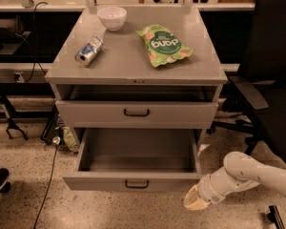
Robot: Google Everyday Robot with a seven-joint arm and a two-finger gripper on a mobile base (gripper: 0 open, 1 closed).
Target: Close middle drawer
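Observation:
The middle drawer (133,181) is pulled far out of the grey cabinet, and its deep tray (138,151) looks empty. Its low flat front carries a small black handle (137,184). The top drawer (136,113) above it stands slightly open. The lowest drawer is hidden beneath the open one. My gripper (193,203), with tan tips on a white arm (248,173), is low at the bottom right, just right of and a little in front of the middle drawer's right front corner.
On the cabinet top are a white bowl (112,17), a lying can (89,50) and a green snack bag (164,44). A black office chair (271,80) stands close on the right. Cables and a stand leg (12,125) are on the left floor.

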